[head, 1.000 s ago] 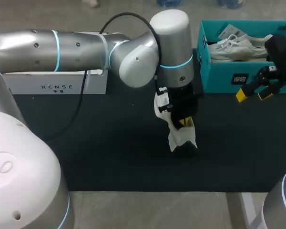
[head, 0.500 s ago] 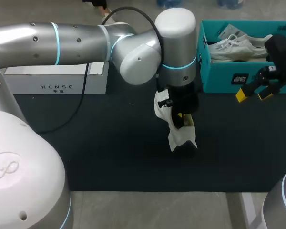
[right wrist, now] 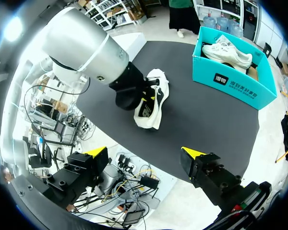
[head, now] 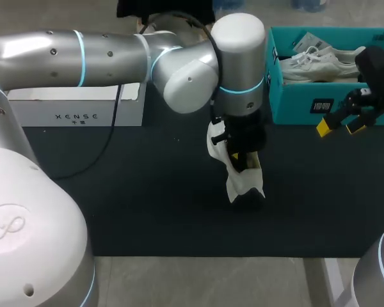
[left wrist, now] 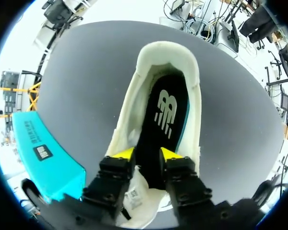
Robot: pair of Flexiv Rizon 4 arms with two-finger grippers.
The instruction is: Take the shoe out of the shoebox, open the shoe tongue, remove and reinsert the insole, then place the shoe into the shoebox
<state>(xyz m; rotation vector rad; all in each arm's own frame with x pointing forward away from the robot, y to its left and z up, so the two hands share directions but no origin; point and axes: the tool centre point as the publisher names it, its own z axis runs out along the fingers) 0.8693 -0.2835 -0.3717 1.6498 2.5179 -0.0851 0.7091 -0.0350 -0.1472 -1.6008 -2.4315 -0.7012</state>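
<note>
Left gripper (left wrist: 148, 154) is down in the mouth of the shoe (head: 243, 182), its yellow tips over the black insole (left wrist: 165, 115). It is opening and holds nothing. The shoe lies on its sole about the middle of the table (head: 147, 204), nearer the right edge than the left, and just in front of the teal shoebox (head: 307, 102) that sits at the far right corner. A second shoe (head: 320, 64) lies inside that box. My right gripper (head: 341, 126) hangs spread wide and empty by the box's front wall.

I expect the shoe to be light, with a soft padded collar that gives under pressure, so it may slide on the mat if I pull without bracing it. The insole looks thin and floppy. I would pinch it at its edge near the heel and peel it upward slowly, with the right gripper steadying the toe.

Against a second ago, my left wrist has shifted a little toward the right edge above the shoe. The shoe and my right arm have not moved.
</note>
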